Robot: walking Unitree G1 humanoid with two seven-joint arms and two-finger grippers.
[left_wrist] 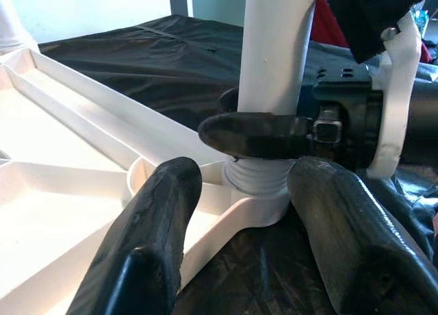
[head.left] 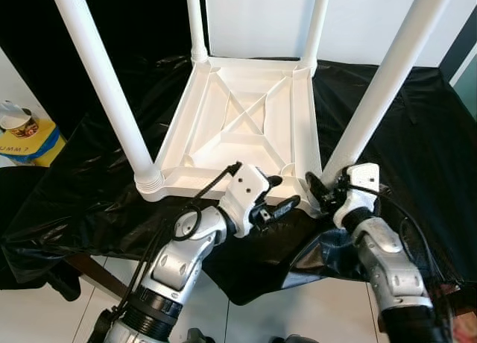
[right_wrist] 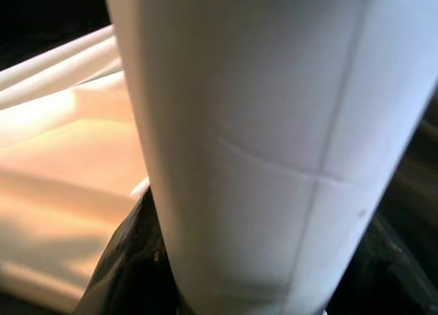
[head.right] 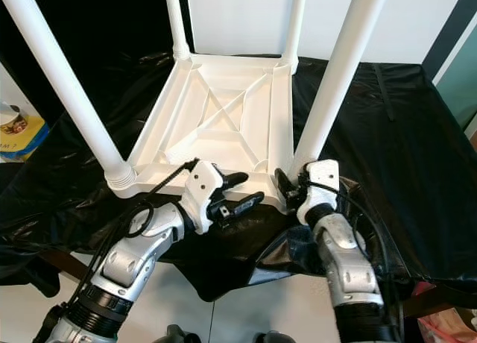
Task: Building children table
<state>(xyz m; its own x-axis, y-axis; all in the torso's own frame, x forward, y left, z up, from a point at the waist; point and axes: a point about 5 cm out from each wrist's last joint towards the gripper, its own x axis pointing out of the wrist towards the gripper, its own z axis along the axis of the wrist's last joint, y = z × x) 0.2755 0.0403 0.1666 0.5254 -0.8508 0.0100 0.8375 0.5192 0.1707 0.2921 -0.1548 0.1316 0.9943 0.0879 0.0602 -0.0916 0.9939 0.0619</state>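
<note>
A white plastic children's table (head.left: 246,119) lies upside down on a black sheet, with all its legs standing up. My right gripper (head.left: 322,188) is shut around the base of the near-right leg (head.left: 380,82), just above its threaded socket. In the left wrist view one of its black fingers (left_wrist: 260,133) wraps across that leg (left_wrist: 277,48). The leg (right_wrist: 274,123) sits very close in the right wrist view. My left gripper (head.left: 278,194) is open at the table's front rim, next to the same corner, and its fingers (left_wrist: 154,240) straddle the rim.
The near-left leg (head.left: 104,82) and two far legs (head.left: 195,22) rise around the frame. The black sheet (head.left: 417,119) covers the work surface and hangs over its front edge. A yellow pack with a cup (head.left: 22,130) lies at the far left. White floor tiles show below.
</note>
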